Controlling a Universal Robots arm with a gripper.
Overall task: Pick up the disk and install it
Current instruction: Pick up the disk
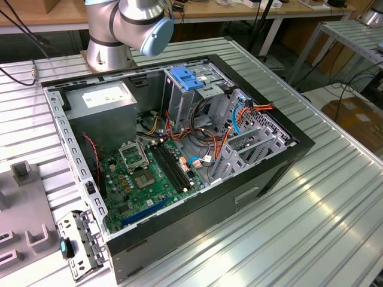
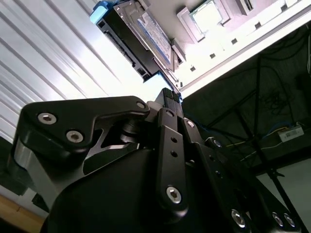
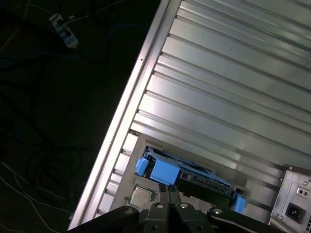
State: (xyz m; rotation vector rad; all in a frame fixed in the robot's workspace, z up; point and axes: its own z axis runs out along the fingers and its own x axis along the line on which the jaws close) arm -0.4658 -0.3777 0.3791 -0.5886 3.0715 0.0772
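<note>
The ribbed metal table (image 1: 323, 227) is gleaming glossily across the exterior view's lower right. In the second wrist view the disk (image 2: 141, 34) is showing matt dark edges, a paper label, a blue plastic end — the gripper (image 2: 168, 94) is wearing matt black.

no text, number or sign can be read anywhere. a white sticker (image 1: 103, 95) sits on top of the grey power-supply box (image 1: 90, 122) in the upper left of the exterior view. it carries dark lines of print that are too fine to make out. in the second wrist view the disk (image 2: 127, 30) bears a pale label (image 2: 155, 35) with bluish print. the label is seen at a steep slant and is not legible. the green motherboard (image 1: 149, 173), in the lower middle of the exterior view, shows small white markings, none of them readable.
</note>
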